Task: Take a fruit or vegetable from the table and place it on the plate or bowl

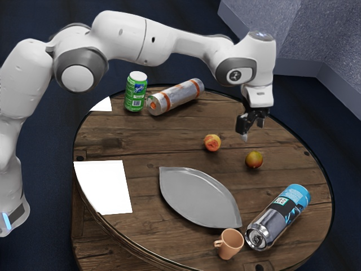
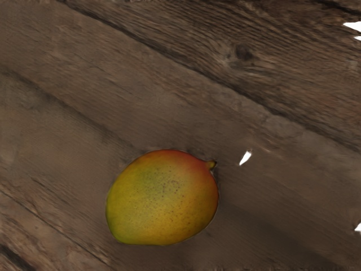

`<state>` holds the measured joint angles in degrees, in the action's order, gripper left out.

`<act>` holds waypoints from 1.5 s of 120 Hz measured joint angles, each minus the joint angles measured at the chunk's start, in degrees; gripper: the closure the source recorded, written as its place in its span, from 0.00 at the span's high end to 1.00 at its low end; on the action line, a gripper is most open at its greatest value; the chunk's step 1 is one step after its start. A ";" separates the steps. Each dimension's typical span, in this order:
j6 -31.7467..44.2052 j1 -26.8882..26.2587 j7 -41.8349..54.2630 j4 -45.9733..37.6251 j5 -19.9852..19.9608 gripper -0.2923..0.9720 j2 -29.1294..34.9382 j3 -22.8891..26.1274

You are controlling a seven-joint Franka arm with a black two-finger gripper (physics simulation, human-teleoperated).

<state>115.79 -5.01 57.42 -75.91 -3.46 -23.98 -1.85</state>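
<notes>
A yellow-red mango (image 1: 254,160) lies on the round wooden table (image 1: 141,147), toward the exterior view's right. In the wrist view the mango (image 2: 162,197) lies on bare planks just under my hand. A second orange-red fruit (image 1: 212,142) rests a little to its left. The grey leaf-shaped plate (image 1: 197,196) lies flat near the table's middle, nothing on it. My gripper (image 1: 248,134) hangs above the table, slightly behind and above the mango, pointing down. Its fingers stand a little apart with nothing between them.
A green can (image 1: 135,91) stands at the back, beside a silver-orange can (image 1: 176,96) lying on its side. A blue-black can (image 1: 279,215) lies at the front right, with a tan cup (image 1: 229,244) next to it. White patches (image 1: 102,186) mark the table's left part.
</notes>
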 joint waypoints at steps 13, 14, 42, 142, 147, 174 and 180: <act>2.77 0.00 5.92 0.03 -0.39 0.76 -2.23 1.02; 2.94 0.00 6.34 0.03 -0.41 0.76 -2.33 1.09; 5.75 -0.01 15.83 -0.15 -1.24 0.76 -2.99 1.74; 8.39 -0.01 22.77 -5.06 -3.84 0.76 -3.85 0.70; 8.78 0.00 22.74 -5.06 -3.81 0.76 -4.24 0.69; 10.53 -0.01 22.66 -5.06 -3.73 0.76 -5.19 0.71; 11.14 -0.01 22.65 -5.06 -3.61 0.76 -5.38 0.71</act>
<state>126.93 -5.01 80.07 -80.97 -7.07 -29.35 -1.14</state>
